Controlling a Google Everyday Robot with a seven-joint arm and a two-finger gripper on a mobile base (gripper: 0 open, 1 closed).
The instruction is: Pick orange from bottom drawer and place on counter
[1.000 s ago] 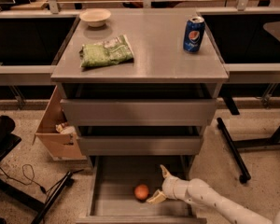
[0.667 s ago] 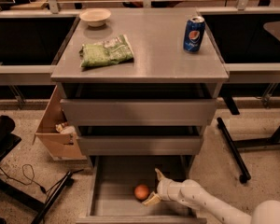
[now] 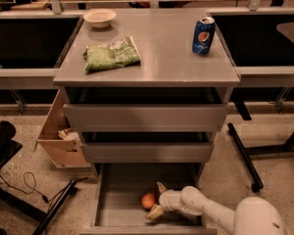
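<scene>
Currently white arm reaches in low from the right. Gripper is inside the bottom drawer, fingers spread, orange just at their tips on the drawer floor, not pinched. Counter holds bowl, green bag, soda can.

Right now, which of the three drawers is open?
The bottom drawer: its tray is pulled out, showing the orange inside with the gripper beside it, fingers spread. The upper drawers show only their fronts.
</scene>
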